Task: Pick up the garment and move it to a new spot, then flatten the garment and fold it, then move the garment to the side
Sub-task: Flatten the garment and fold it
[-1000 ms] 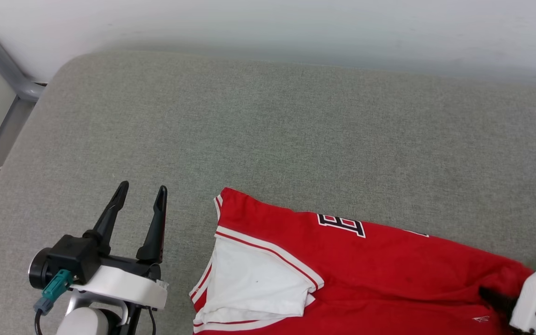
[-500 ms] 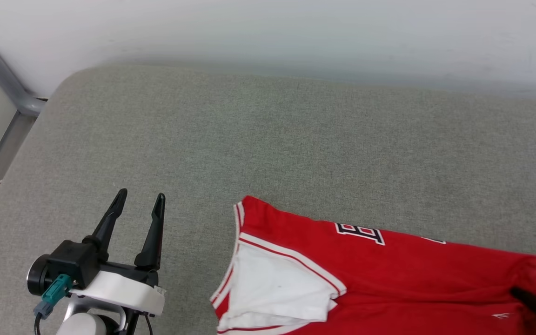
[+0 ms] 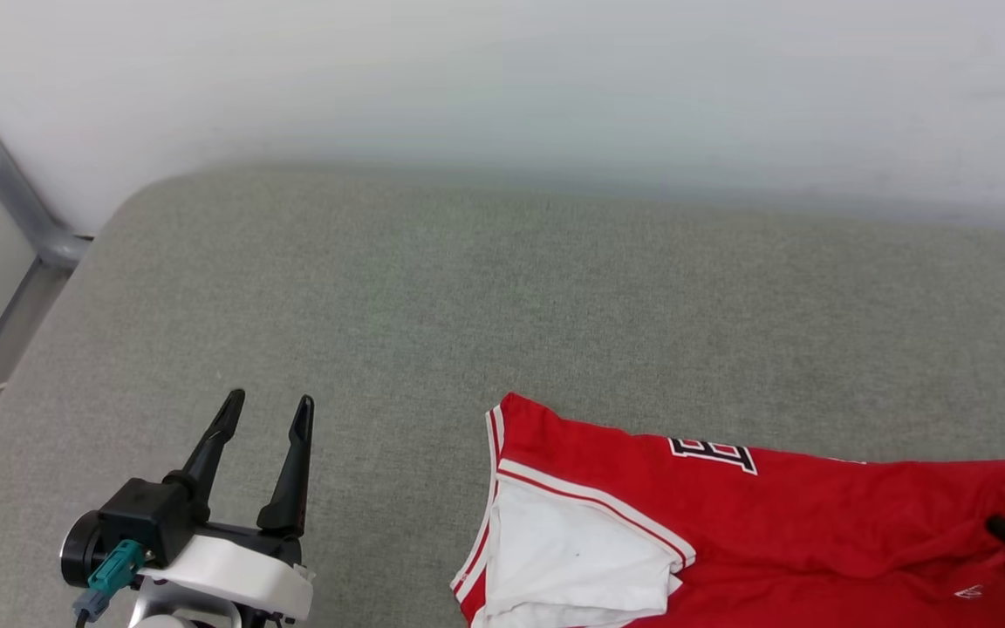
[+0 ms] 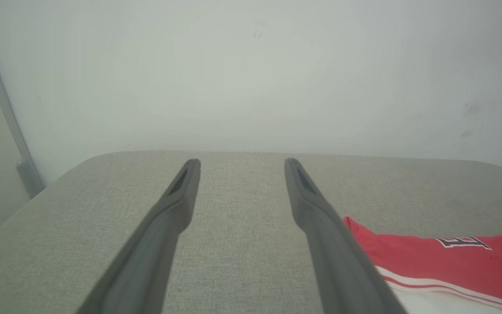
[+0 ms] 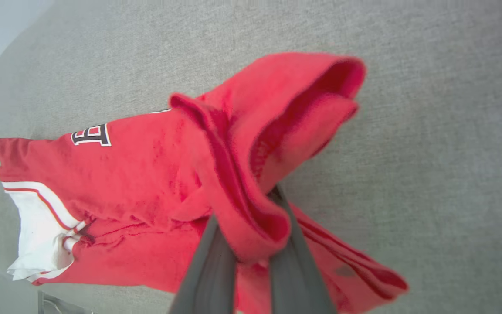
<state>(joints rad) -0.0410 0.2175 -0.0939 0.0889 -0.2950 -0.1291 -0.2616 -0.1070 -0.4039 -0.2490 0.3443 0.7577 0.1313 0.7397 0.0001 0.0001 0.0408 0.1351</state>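
The garment (image 3: 816, 532), a red jersey, lies along the lower right of the head view on a grey cushion (image 3: 468, 305). Its white panel (image 3: 572, 567), edged with red-and-white striped trim, lies flat at the bottom centre. Part of the black, white-outlined lettering (image 3: 712, 452) shows at the upper edge of the cloth; it is probably a B, but too little of it is exposed to read with certainty.

The right gripper (image 5: 246, 205) rises from the bottom centre of the right wrist view. Its two dark fingers are drawn nearly together on a bunched fold of the garment's red cloth, which wraps over and between them. Above the fingers the cloth is raised into an open, curled loop at the upper centre of that view, while the rest of the jersey trails to the left and stays on the cushion. In the head view one dark finger presses into the red cloth at the right edge.

The left gripper (image 3: 268, 404) sits at the lower left of the head view with its fingers spread wide and nothing between them.

Beyond both grippers the bare cushion runs up to a pale wall (image 3: 502, 87). A grey metal rail (image 3: 27, 218) slants down the upper left.
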